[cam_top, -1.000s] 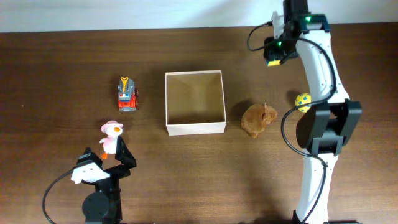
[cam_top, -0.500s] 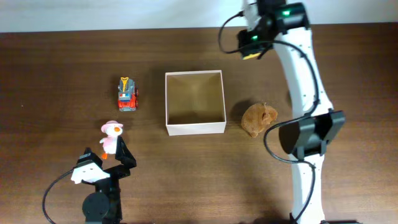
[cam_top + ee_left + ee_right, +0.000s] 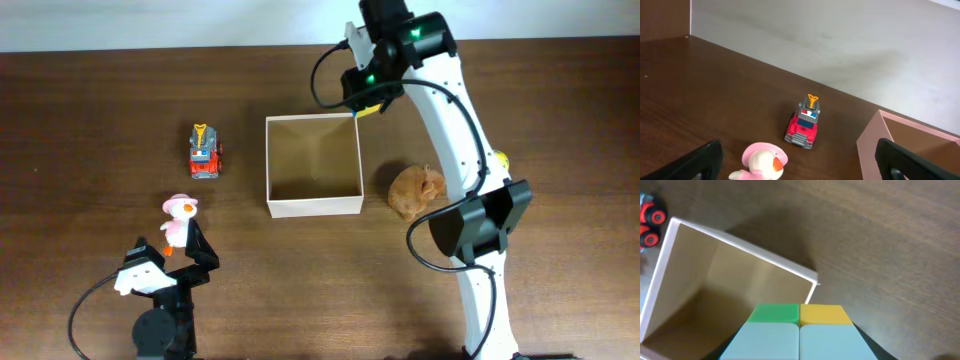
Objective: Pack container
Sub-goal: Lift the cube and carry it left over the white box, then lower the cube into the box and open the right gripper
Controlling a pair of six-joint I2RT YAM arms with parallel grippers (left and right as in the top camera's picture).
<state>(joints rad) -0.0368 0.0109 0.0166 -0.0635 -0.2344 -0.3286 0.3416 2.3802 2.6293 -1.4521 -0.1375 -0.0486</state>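
Right gripper (image 3: 368,100) is clamped on a multicolour cube (image 3: 799,332) with green, yellow and pale blue faces, hanging over the back right corner of the container (image 3: 315,207). The cube hides its fingers in the wrist view, so the exact contact is hard to call. The container sits mid-table, open side up. Left gripper (image 3: 168,243) is spread wide by the pink-hatted duck (image 3: 179,215), toy fire truck (image 3: 206,152) beyond. Brown plush (image 3: 417,192) sits just right of the container.
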